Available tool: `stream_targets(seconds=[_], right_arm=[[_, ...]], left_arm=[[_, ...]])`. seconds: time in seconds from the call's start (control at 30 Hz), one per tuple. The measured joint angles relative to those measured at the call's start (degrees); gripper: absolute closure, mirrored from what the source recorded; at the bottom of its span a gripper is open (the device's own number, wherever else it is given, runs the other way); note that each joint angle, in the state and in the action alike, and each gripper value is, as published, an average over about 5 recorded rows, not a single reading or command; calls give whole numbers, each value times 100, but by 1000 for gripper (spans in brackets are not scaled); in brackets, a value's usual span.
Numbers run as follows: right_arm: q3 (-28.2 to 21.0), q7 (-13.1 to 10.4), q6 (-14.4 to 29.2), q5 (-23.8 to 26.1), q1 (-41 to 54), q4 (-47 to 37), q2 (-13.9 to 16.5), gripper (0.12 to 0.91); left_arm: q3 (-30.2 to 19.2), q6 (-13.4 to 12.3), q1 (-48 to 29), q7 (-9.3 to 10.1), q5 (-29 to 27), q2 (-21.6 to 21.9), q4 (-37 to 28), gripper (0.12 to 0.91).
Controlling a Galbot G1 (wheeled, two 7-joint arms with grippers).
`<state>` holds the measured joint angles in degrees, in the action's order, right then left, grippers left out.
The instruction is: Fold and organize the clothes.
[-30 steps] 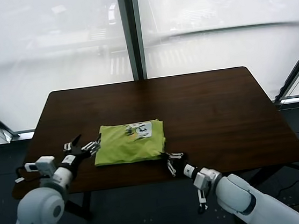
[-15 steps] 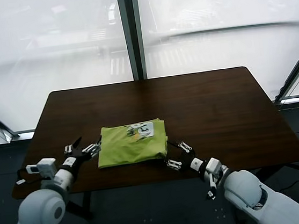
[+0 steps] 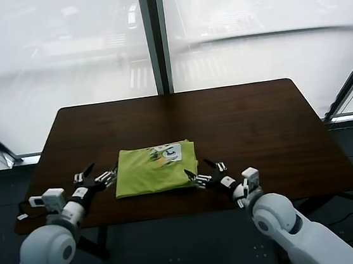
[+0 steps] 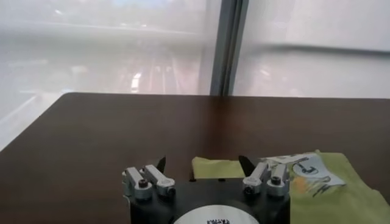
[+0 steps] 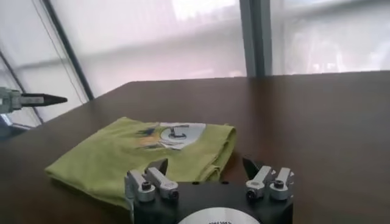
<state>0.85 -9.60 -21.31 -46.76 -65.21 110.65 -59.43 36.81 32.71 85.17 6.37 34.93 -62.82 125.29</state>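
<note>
We see the lime-green T-shirt (image 3: 156, 167) lying folded into a compact rectangle on the dark counter (image 3: 246, 124), toward its near edge and a little to our left of centre, with the white graphic (image 3: 168, 151) facing up at its far edge. Our left gripper (image 3: 97, 176) is held well up just beside the shirt's left edge, jaws spread wide and holding nothing. Our right gripper (image 3: 200, 173) sits at the shirt's near right corner, jaws likewise wide apart and empty, its fingertips very close to the cloth; whether they touch it we cannot tell. We judge the folding essentially done, with only tidying or withdrawal left. The main risk from here is that a spread finger of the right gripper catches the loose corner layers as that arm moves, dragging the top fold open or skewing the stack. A sideways nudge from the left gripper could wrinkle the edge or push the bundle askew. Since the shirt lies near the front edge of the counter, a pull toward us might also slide it partly off
</note>
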Motion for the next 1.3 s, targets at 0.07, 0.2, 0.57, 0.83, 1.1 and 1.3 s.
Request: stream_targets(seconds=[0.07, 0.2, 0.57, 0.83, 1.1, 1.3], right_arm=[[-6, -135, -110, -32, 12, -62, -104, 121], [-5, -226, -225, 57, 23, -150, -242, 195], [154, -229, -578, 614, 97, -135, -210, 819], [756, 16, -703, 1374, 161, -328, 216, 882], [1360, -215, -974, 1933, 143, -745, 628, 882], [1798, -434, -1138, 1917, -83, -722, 716, 882]], left_arm=[[-1, -3, 1, 0, -5, -3, -10, 123], [12, -14, 22, -1, -8, -3, -39, 123], [40, -24, 46, -4, -2, 2, -44, 123], [53, -32, 70, -7, -6, -42, -39, 123], [39, -45, 67, -11, -36, -95, -27, 123], [53, -72, 91, -20, -43, -100, -50, 123]])
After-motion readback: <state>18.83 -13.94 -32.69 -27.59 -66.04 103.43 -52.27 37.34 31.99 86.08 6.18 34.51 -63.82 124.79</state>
